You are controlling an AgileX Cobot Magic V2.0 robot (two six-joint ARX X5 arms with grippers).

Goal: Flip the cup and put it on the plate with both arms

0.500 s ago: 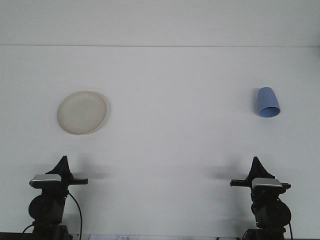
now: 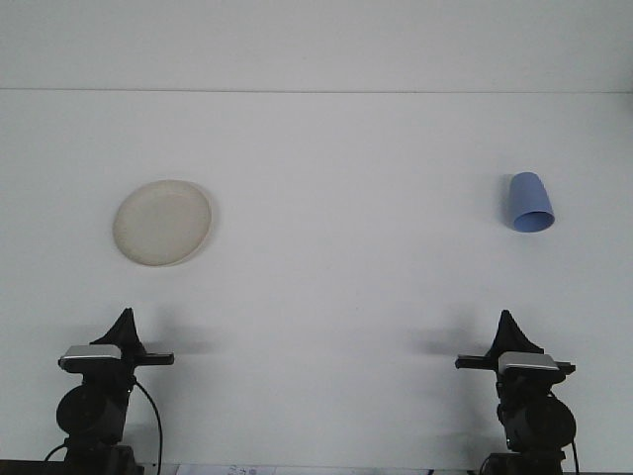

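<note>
Two grippers, left and right, sit low; both are nearly closed and empty. Cup lies tipped, well beyond the right jaws; plate beyond the left. Approach the cup's side squarely.

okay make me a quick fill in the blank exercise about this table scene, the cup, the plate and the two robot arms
1. The blue cup lies on its ____ on the table, not upright.
2. The cream plate sits on the ____ half of the table.
3. The arm nearer the cup is the ____ one.
4. The plate has ____ on it.

Missing words: side; left; right; nothing
</note>
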